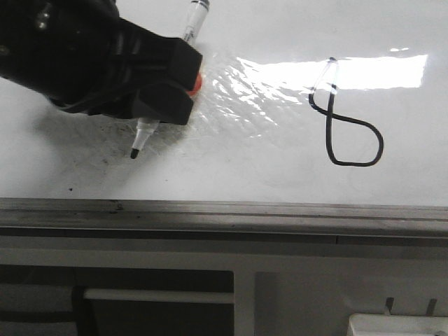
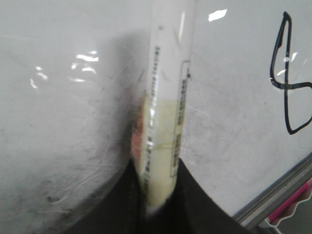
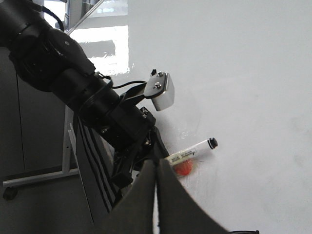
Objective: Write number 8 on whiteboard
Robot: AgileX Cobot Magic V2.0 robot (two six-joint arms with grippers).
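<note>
- We see the whiteboard [image 1: 231, 168] filling most of the front view, glossy white with a bright patch of glare across its upper right and grey scuffs and dark specks on its left part.
- Along the board's near edge runs a grey metal rail [image 1: 224, 213], and below it sits a grey panel [image 1: 245, 294] with dark openings; we cannot tell what, if anything, those openings hold.
- Our left gripper [image 1: 183, 85] reaches in from the upper left of the front view, black and bulky, its fingers clamped around a marker [image 1: 164, 87].
- The marker is white-barrelled with printed text along its side, as the left wrist view shows [image 2: 163, 122]; it runs slantwise through the gripper, its black tip pointing down toward the rail and resting at or just above the scuffed part of the board, and we cannot tell whether it touches.
- A small orange-red patch [image 1: 199, 82] shows beside the marker at the gripper's fingers; we cannot tell what it is.
- Our right gripper [image 3: 156, 195] shows only in its own wrist view, its two dark fingers pressed together with nothing between them, well apart from the marker.
- The number 8 [image 1: 343, 115] stands drawn on the board well to the right of the marker tip, in a thin black line, its narrow upper loop lying in the glare and its wider lower loop below.
</note>
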